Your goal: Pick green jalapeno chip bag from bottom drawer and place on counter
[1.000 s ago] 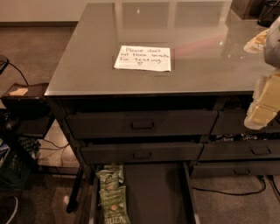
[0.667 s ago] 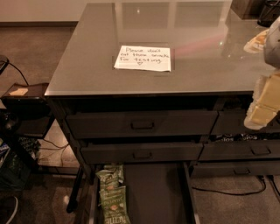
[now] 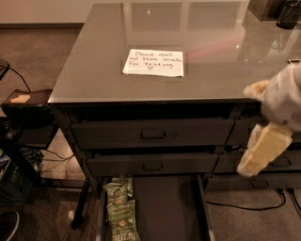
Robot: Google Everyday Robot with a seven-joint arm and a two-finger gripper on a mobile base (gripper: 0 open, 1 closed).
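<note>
The bottom drawer [image 3: 164, 209] stands pulled out below the cabinet. At its left side lies the green jalapeno chip bag [image 3: 123, 220], olive green with white block lettering at its near end. A paler green bag [image 3: 117, 189] lies just behind it. The counter [image 3: 216, 70] above is glossy grey and carries a white handwritten note [image 3: 154, 62]. My gripper [image 3: 246, 130] hangs at the right, in front of the upper drawer fronts, well above and to the right of the bag. Its pale fingers [image 3: 264, 149] stand apart with nothing between them.
Two shut drawer fronts with bar handles [image 3: 153, 134] sit above the open drawer. More drawer fronts [image 3: 263, 162] lie behind my gripper at the right. A dark side stand [image 3: 26, 101] and cables are at the left. Dark objects [image 3: 287, 12] stand at the counter's far right.
My gripper has moved down and to the left, from beside the counter edge to in front of the drawer fronts. The bags and the drawer have not moved.
</note>
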